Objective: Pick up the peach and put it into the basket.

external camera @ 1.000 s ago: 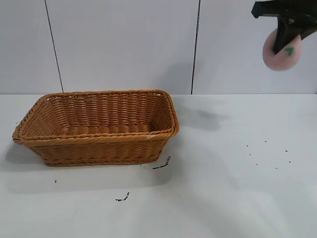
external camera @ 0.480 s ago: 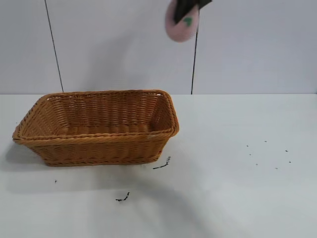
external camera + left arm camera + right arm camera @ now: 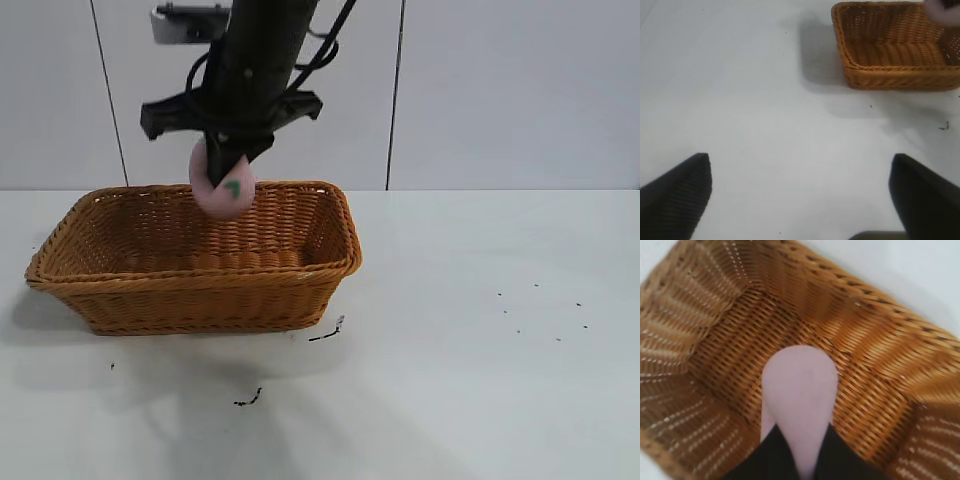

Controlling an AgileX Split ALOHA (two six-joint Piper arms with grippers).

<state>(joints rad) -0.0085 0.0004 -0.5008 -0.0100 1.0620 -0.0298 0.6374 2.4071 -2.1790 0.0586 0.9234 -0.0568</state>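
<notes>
Pink peach carried over the wicker basket, not yet released.
Clamped on the peach (image 3: 222,189), the right gripper (image 3: 226,168) hangs above the basket (image 3: 200,283) interior, around rim height; lifting and carrying look finished, with only lowering and letting go left. Left gripper (image 3: 800,192) waits open over the table (image 3: 480,330), well apart.

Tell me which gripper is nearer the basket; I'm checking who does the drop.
Right. The right gripper hangs directly over the basket, shut on the peach. The left gripper sits open over bare table, well away from the basket.
</notes>
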